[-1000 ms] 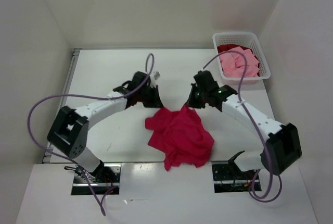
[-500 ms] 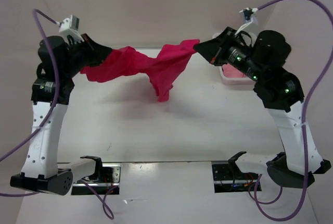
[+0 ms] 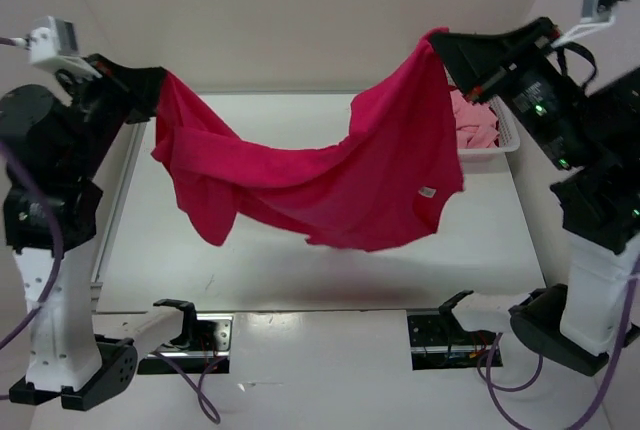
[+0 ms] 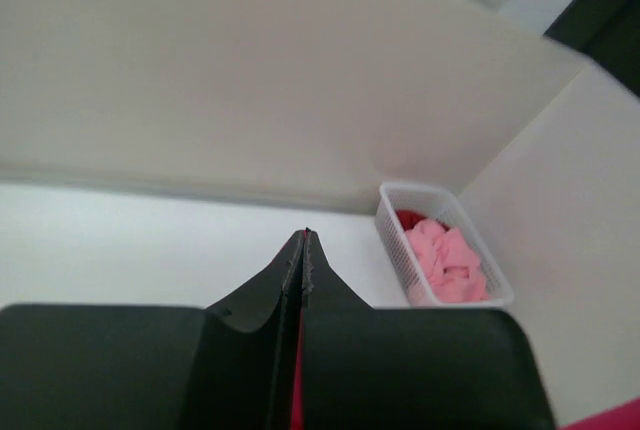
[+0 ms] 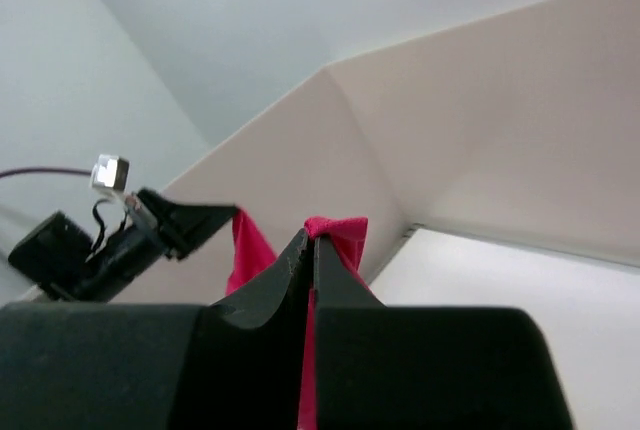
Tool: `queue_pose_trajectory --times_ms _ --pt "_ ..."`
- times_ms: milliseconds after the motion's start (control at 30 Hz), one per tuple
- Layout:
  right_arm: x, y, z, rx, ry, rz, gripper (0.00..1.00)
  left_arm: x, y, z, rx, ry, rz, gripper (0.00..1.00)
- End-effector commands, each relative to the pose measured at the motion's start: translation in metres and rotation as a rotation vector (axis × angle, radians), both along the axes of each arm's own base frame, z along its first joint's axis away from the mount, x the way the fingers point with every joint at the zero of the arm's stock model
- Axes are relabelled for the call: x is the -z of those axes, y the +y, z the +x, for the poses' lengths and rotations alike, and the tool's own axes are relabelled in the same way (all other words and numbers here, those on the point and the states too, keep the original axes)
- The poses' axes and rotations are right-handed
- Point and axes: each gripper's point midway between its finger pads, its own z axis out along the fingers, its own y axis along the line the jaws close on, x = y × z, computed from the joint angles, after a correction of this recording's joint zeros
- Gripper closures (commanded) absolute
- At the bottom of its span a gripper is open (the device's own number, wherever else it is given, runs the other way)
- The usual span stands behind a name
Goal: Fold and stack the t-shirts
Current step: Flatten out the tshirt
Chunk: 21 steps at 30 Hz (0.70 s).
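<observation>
Both arms raised high, well off the table (image 3: 250, 270). The crimson-magenta t-shirt (image 3: 330, 185) hangs between them, clear of the surface, sagging in a wide swag across the middle.

Left gripper (image 3: 155, 85), up at 10 o'clock: jaws pinched fully together on one upper corner of the shirt. The wrist view shows the fingers pressed flat against each other with a thin sliver of red cloth between them.

Right gripper (image 3: 440, 45), up at 2 o'clock: jaws clamped all but closed on the opposite upper corner. A small peak of cloth pokes out above the fingertips in its wrist view.

Cloth falls deepest toward 5 o'clock, where a small white tag (image 3: 427, 191) shows near the hem. One bunched fold droops at 8 o'clock under the left arm.

White lattice basket (image 4: 392, 240) sits in the table's far right corner, at 2 o'clock, partly hidden behind the hanging shirt from above. Inside it: the light pink t-shirt (image 4: 445, 260), crumpled, filling most of the basket, and the dark red t-shirt (image 4: 406, 218) just showing at the far end.
</observation>
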Motion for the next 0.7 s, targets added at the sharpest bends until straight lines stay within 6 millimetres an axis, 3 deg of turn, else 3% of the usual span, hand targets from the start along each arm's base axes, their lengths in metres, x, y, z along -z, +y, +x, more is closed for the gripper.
queue_pose_trajectory --times_ms 0,33,67,100,133,167,200,233,267,300,333,367,400,500,533,567,600,633,667 --pt "0.061 0.028 0.111 0.156 0.126 -0.138 0.97 0.091 -0.007 0.044 0.021 0.235 0.008 1.00" --pt "0.094 0.046 0.147 0.134 0.189 -0.186 0.97 0.117 -0.014 0.052 0.046 0.292 -0.005 1.00" --pt "0.101 0.030 0.178 0.164 0.212 -0.164 0.97 0.170 -0.017 0.067 0.054 0.395 -0.014 1.00" --pt "0.122 0.035 0.199 0.108 0.251 -0.175 0.97 0.191 -0.019 0.072 0.052 0.437 -0.031 1.00" --pt "0.166 0.036 0.246 0.118 0.348 -0.196 0.97 0.220 -0.023 0.081 0.068 0.500 -0.044 1.00" --pt "0.184 0.030 0.270 0.142 0.385 -0.203 0.97 0.245 -0.025 0.090 0.084 0.550 -0.061 1.00" --pt "0.209 0.025 0.290 0.165 0.436 -0.236 0.97 0.277 -0.032 0.099 0.118 0.603 -0.075 1.00" --pt "0.207 0.025 0.304 0.184 0.426 -0.244 0.97 0.295 -0.037 0.105 0.152 0.654 -0.104 1.00" --pt "0.259 0.034 0.338 0.178 0.516 -0.289 0.97 0.326 -0.040 0.124 0.161 0.708 -0.108 1.00" --pt "0.280 0.038 0.347 0.163 0.562 -0.306 0.97 0.338 -0.041 0.133 0.157 0.729 -0.119 1.00" --pt "0.273 0.041 0.357 0.164 0.535 -0.296 0.97 0.346 -0.036 0.145 0.137 0.741 -0.121 1.00" --pt "0.290 0.040 0.370 0.162 0.562 -0.287 0.97 0.372 -0.037 0.160 0.132 0.804 -0.122 1.00" --pt "0.309 0.039 0.386 0.170 0.585 -0.267 0.97 0.371 -0.031 0.176 0.108 0.793 -0.122 1.00" --pt "0.326 0.036 0.400 0.179 0.608 -0.255 0.91 0.361 -0.016 0.230 0.053 0.776 -0.123 1.00" --pt "0.328 0.036 0.404 0.189 0.613 -0.247 0.74 0.369 -0.005 0.245 0.015 0.789 -0.123 0.98" --pt "0.328 0.036 0.404 0.189 0.613 -0.247 0.63 0.361 -0.005 0.252 0.016 0.768 -0.122 0.94" --pt "0.332 0.034 0.399 0.188 0.628 -0.265 0.52 0.348 0.001 0.260 0.008 0.736 -0.126 0.73" --pt "0.336 0.033 0.396 0.187 0.639 -0.288 0.39 0.348 0.001 0.260 0.009 0.734 -0.117 0.58" --pt "0.336 0.030 0.393 0.202 0.650 -0.292 0.38 0.341 0.003 0.259 0.000 0.717 -0.104 0.46"
